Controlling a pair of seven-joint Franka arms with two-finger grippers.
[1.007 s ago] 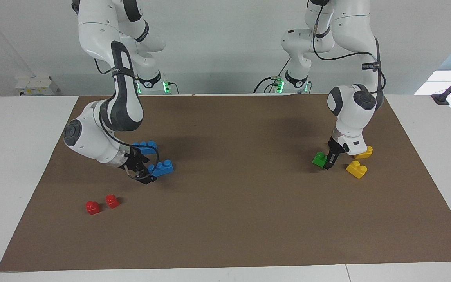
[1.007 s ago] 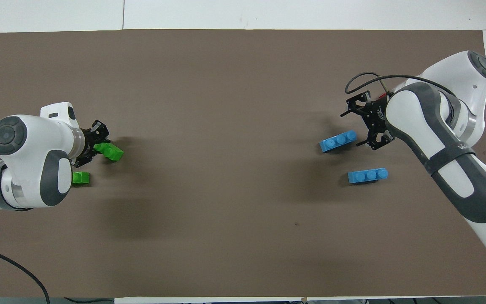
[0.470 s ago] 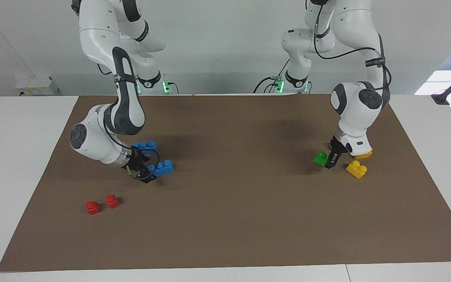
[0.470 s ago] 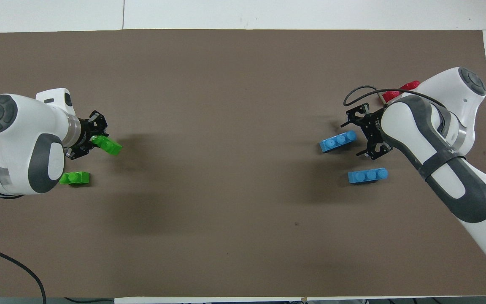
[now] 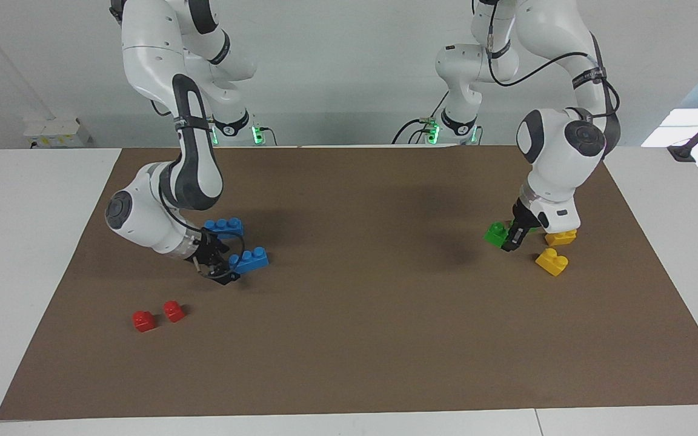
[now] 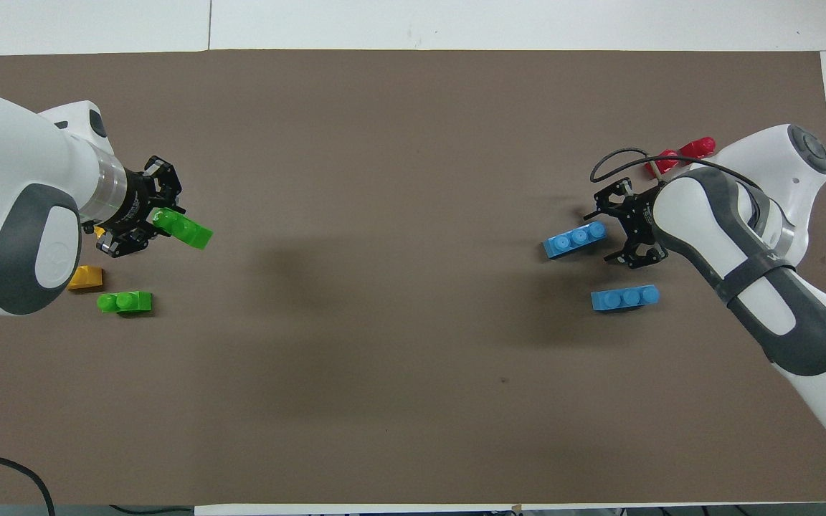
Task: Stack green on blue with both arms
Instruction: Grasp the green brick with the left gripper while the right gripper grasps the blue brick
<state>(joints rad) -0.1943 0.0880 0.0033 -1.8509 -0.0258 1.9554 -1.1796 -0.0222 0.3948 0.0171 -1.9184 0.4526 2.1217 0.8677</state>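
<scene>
Two studded plastic bricks matter to me: the short bright green one (image 6: 183,229) hangs tilted over the brown mat (image 5: 349,339), clamped in the left hand (image 6: 146,215), while the right hand (image 5: 223,265), its fingers half hidden from me, brackets one end of the long three-stud blue brick (image 5: 251,260) lying on the bench.

Middle of the table (image 5: 361,315): bare mat between the two brick clusters, open passage.

Left arm's end: yellow bricks (image 5: 552,261) and a green brick (image 6: 125,302) crowd the mat under and beside the left pincer (image 5: 514,237).

Right arm's end: two blue bricks (image 6: 624,297) close beside the right pincer (image 5: 219,266); red bricks (image 5: 158,315) lie farther from the robots, apart.
</scene>
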